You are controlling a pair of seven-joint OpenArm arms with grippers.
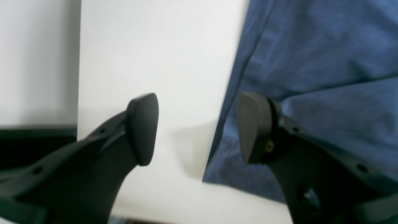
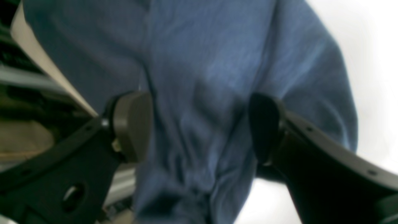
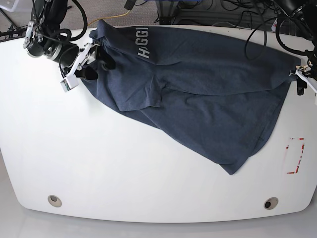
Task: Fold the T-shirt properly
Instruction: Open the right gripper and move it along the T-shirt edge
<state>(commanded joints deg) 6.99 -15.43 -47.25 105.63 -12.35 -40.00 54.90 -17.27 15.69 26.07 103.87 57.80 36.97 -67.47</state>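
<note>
Black pads of the right gripper are straddling soft, limp T-shirt fabric, jaws apart; the left gripper is gaping beside its hem, best pinched there.

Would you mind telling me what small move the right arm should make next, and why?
Probably close the right gripper on the fabric. Its jaws stand open with a bunched ridge of the T-shirt between them, near the table's far edge. The shirt lies crumpled and partly folded over itself, so it likely needs a grip to be spread. The left gripper is open too, straddling the shirt's edge.
</note>
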